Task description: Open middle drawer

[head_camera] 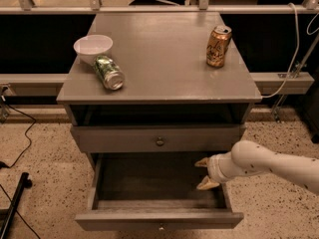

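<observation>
The bottom drawer (159, 218) is seen nearest, pulled well out. The hand (204, 174) is held over the right side of its open box, reached in from the right on a white arm (279, 163), with its two fingers spread apart and nothing clasped. Just above it, the middle drawer (114, 138) is found, its small round knob (159, 142) untouched; whether it is fully pushed in cannot be told. On the desk (164, 54), a green can (109, 72) is laid on its side at the near left, just beside a white bowl (92, 48). A gold can (218, 46) is stood upright at the far right.
</observation>
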Controlling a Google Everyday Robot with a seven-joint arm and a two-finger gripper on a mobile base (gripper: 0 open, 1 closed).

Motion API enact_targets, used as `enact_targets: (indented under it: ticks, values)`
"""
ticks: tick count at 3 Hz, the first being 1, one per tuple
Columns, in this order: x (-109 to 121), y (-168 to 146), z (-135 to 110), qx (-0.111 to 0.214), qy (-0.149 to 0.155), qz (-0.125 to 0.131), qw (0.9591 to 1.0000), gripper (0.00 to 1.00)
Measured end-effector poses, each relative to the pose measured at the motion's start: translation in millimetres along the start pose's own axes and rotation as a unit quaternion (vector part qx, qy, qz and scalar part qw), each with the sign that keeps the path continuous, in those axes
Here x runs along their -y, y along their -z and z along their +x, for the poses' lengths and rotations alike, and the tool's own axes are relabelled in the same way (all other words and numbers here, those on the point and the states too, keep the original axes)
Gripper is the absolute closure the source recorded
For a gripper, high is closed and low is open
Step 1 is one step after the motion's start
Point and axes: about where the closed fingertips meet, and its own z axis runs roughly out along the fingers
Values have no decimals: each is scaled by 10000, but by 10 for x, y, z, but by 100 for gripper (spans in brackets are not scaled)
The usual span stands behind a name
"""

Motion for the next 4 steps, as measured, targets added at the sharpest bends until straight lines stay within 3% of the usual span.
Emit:
enact_targets:
  ticks: [1, 2, 3, 4]
  values:
    - [8, -133, 182, 142, -173, -25, 9997, 61]
    - [-105, -314, 338, 247, -281, -304, 9988, 84]
    - [-398, -469, 424, 376, -361, -773, 9956, 100]
    - [-716, -546, 439, 355, -404, -1151, 9919, 100]
